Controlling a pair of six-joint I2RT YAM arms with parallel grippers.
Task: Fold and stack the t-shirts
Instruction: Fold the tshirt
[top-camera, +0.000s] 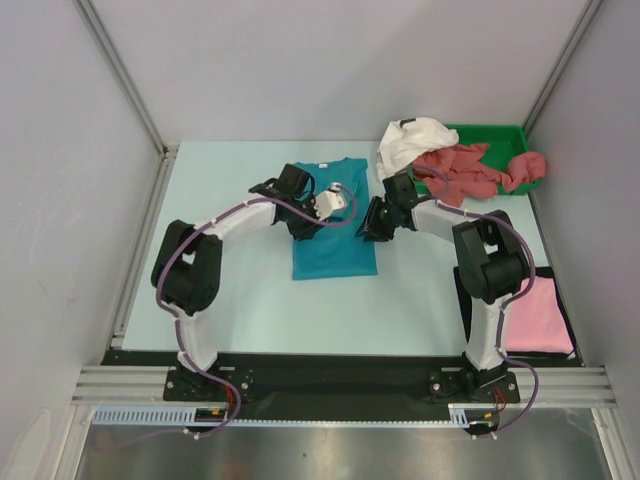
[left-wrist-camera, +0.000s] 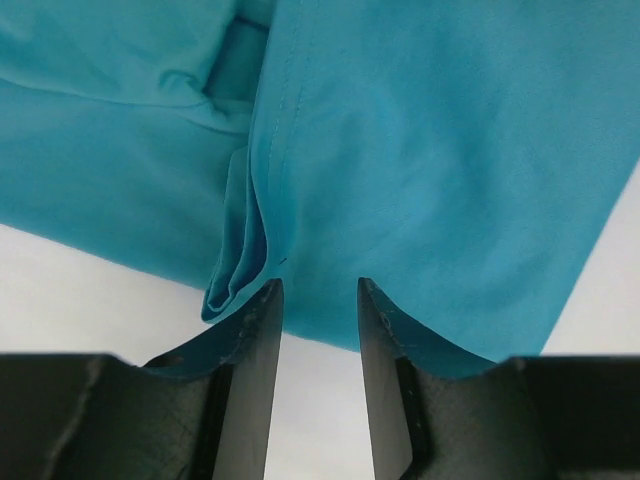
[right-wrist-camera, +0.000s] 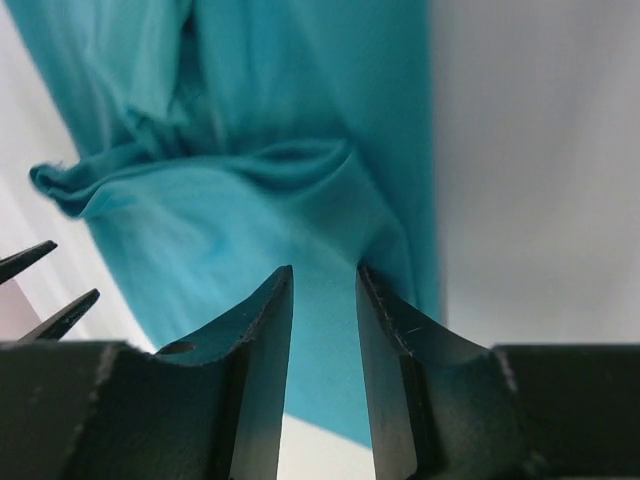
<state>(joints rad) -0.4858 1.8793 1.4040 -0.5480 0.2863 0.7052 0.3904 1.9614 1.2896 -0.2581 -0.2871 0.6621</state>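
Observation:
The teal-blue t-shirt (top-camera: 334, 235) lies flat mid-table, folded narrow, collar away from the arms. My left gripper (top-camera: 338, 204) sits over its upper part. In the left wrist view the jaws (left-wrist-camera: 318, 285) stand a little apart, tips at a folded edge of the teal cloth (left-wrist-camera: 430, 170), with bare table between them. My right gripper (top-camera: 372, 226) is at the shirt's right edge. Its jaws (right-wrist-camera: 325, 270) stand a little apart over teal cloth (right-wrist-camera: 230, 230), which bunches at the tips. A white t-shirt (top-camera: 412, 141), dusty-red t-shirts (top-camera: 470, 172) and a folded light pink t-shirt (top-camera: 540, 316) are on the right.
A green tray (top-camera: 497, 133) at the back right holds the dusty-red shirts, with the white one draped over its left rim. The pink shirt rests on a black mat (top-camera: 556, 274) by the right arm's base. Metal frame posts stand at the back corners.

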